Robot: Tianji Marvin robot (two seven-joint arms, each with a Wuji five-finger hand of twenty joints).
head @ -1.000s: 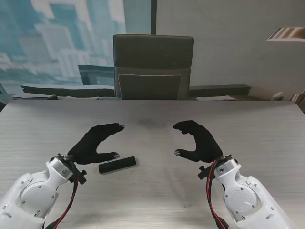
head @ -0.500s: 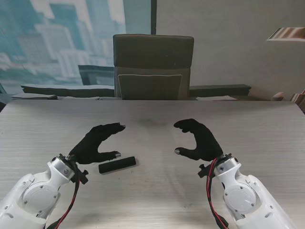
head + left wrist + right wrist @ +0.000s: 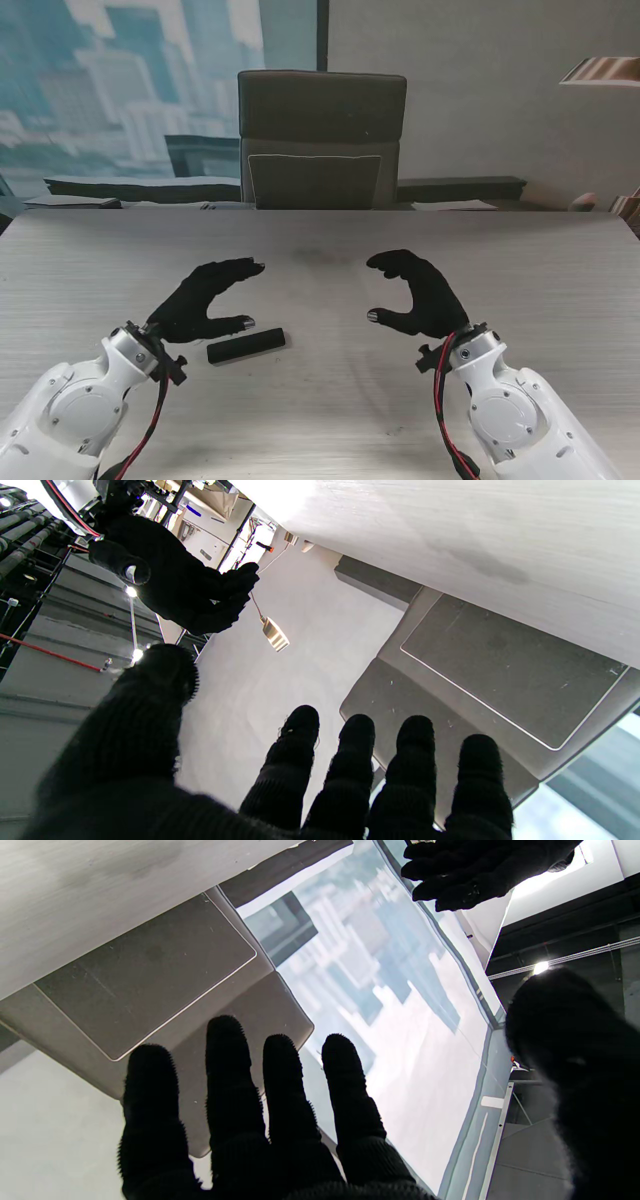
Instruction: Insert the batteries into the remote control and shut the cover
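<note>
While the remote control [image 3: 246, 346] lies flat on the table [image 3: 330, 400], the left hand [image 3: 205, 298], at its 10 o'clock, hovers with fingers spread, holding nothing; the right hand [image 3: 415, 292], well apart at 3 o'clock, is likewise open and empty.

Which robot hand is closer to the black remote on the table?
Left. The left hand hovers just beside the remote; the right hand is well off to its right.
</note>
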